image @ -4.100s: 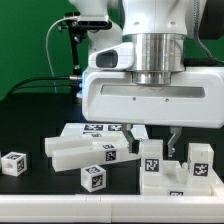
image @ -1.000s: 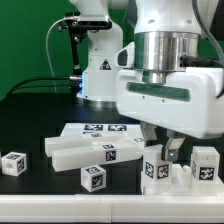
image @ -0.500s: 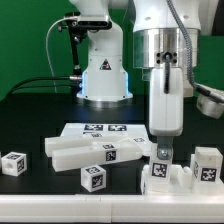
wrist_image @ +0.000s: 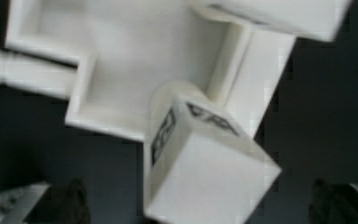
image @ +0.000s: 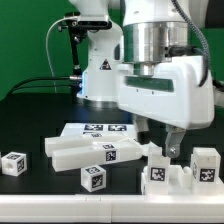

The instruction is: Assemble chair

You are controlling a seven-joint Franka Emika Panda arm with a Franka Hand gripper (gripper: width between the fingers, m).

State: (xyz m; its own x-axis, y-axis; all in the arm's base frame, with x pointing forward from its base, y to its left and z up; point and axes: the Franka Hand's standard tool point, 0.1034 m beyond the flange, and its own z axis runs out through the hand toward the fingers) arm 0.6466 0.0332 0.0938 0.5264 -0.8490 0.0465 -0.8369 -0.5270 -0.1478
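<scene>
Black surface [image: 25, 135], green backdrop. Notched chair panel [image: 183, 180] at the exterior view's right, under my claw [image: 160, 150], its jaws apart, gripping nothing; long chair bars [image: 70, 150] mid-surface; tagged cube [image: 13, 163] far left.

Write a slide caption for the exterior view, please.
Open gripper above a tagged chair block, other white parts lying alongside.
</scene>
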